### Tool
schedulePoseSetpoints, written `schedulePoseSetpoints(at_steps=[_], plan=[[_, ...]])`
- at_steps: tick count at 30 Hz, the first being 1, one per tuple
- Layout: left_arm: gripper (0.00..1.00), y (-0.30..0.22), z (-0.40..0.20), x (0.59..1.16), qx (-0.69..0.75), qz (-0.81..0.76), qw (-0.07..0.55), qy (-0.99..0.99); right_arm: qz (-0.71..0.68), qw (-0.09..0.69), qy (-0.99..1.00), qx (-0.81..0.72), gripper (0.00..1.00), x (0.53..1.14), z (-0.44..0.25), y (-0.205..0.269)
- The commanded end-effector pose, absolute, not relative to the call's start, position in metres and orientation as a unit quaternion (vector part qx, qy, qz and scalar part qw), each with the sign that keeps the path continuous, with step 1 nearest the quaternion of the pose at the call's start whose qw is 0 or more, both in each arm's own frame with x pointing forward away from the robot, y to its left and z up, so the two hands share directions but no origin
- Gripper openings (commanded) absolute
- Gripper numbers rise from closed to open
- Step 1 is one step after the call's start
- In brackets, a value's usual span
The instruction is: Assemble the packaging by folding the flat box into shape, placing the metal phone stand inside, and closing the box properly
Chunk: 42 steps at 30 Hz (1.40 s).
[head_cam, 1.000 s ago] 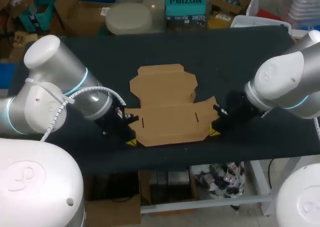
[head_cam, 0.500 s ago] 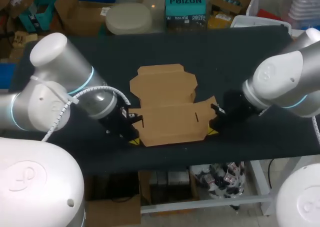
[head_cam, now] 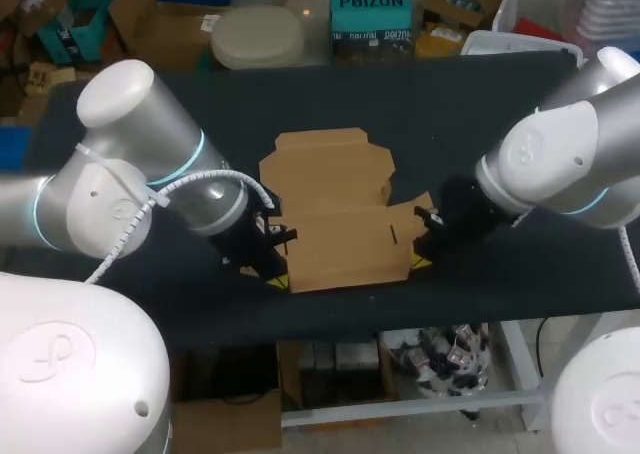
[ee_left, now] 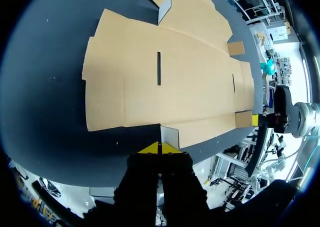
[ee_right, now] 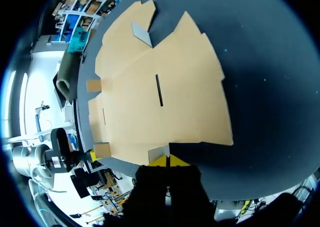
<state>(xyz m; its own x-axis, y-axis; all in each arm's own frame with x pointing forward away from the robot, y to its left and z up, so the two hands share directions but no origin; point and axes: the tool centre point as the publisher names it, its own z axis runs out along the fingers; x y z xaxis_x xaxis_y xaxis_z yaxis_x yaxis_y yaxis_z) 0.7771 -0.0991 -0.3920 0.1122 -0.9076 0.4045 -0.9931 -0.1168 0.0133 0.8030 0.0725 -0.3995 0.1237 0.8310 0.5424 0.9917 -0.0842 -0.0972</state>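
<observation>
Two tools sit low at the near edge of the counter [head_cam: 480, 104], one at each near corner of the flat box [head_cam: 340, 224]. The left tool [head_cam: 273, 277] is at the box's near left corner. In its wrist view the left tool's [ee_left: 159, 148] yellow tips are drawn narrow, with only a thin line between them. Just ahead, the left end flap [ee_left: 170, 135] stands tilted up off the dark surface. I cannot tell whether any cardboard is caught between the tips.

The right tool [head_cam: 423, 261] mirrors this at the near right corner. In its wrist view the right tool [ee_right: 168, 160] also has its tips pressed close together, and the right end flap [ee_right: 159, 154] is raised just in front of them. Again, a pinch cannot be made out.

Only a thin strip of counter lies between the box's near edge and the counter's near edge. The box lies flat and unfolded. Its near panel carries two short slots [head_cam: 393, 234], and beyond the fold its second panel [head_cam: 328, 164] has notched corners.

Both arms fill the counter's sides beside the near panel. Farther back, bare dark counter lies to either side of the second panel, and a broad band of it runs to the far edge.
</observation>
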Motion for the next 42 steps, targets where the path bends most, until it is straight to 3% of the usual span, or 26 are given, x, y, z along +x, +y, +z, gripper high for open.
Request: schedulePoseSetpoints(at_steps=[1,42], plan=[[0.00,-0.108,-0.394,0.781,0.736,0.133,0.128,-0.651,-0.172,0.220,-0.639,-0.717,0.00,0.803,-0.398,0.076],[0.00,-0.131,-0.397,0.776,0.730,0.137,0.106,-0.661,-0.133,0.202,-0.659,-0.712,0.00,0.795,-0.413,0.093]])
